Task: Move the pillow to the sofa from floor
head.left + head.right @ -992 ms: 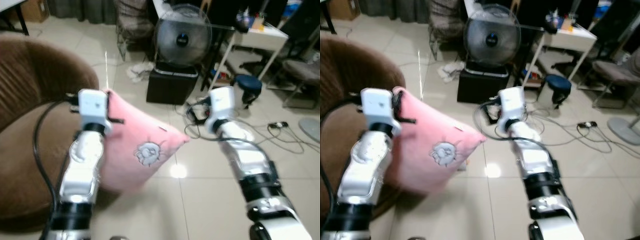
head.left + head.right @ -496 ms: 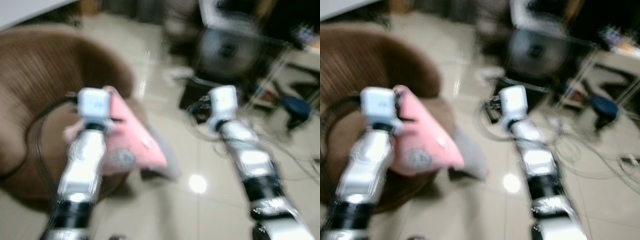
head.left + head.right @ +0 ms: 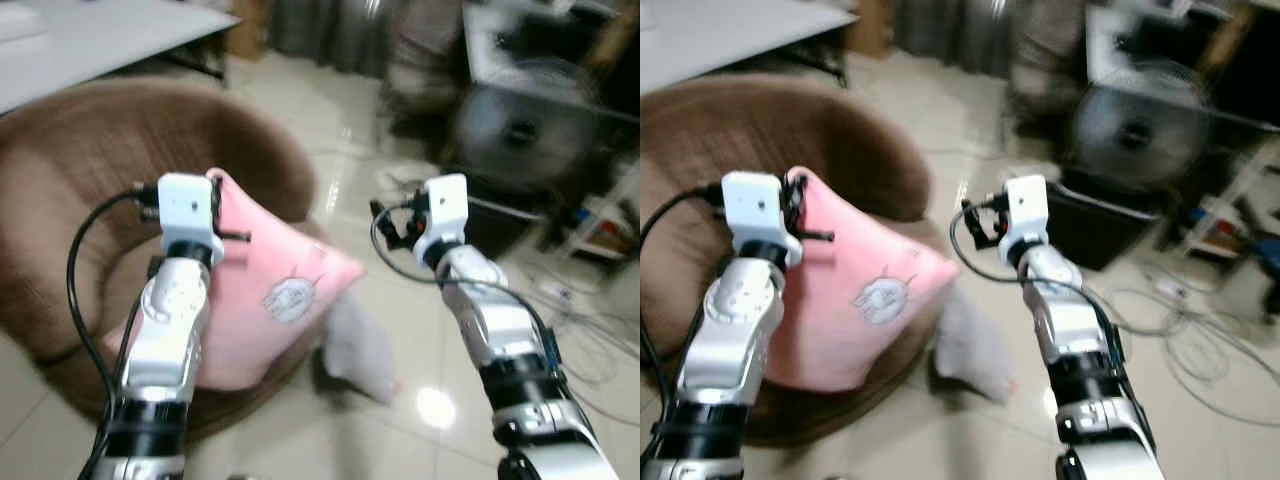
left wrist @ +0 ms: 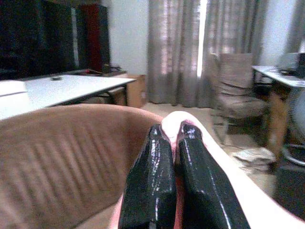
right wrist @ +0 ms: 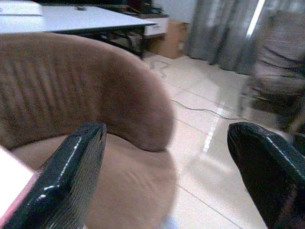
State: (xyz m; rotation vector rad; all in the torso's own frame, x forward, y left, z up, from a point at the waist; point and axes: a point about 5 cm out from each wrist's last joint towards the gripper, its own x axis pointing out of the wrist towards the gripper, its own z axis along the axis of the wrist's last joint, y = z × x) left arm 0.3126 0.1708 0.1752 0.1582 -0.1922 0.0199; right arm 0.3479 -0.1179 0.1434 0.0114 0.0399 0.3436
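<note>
Pillow above brown sofa

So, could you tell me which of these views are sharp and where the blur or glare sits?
Left eye view: the pink pillow and left gripper read fairly clearly, while the fan behind is smeared and a glare spot shines on the tiles. Left wrist view: the fingers are crisp and glossy. Right wrist view: the brown sofa and curtains look soft.
</note>
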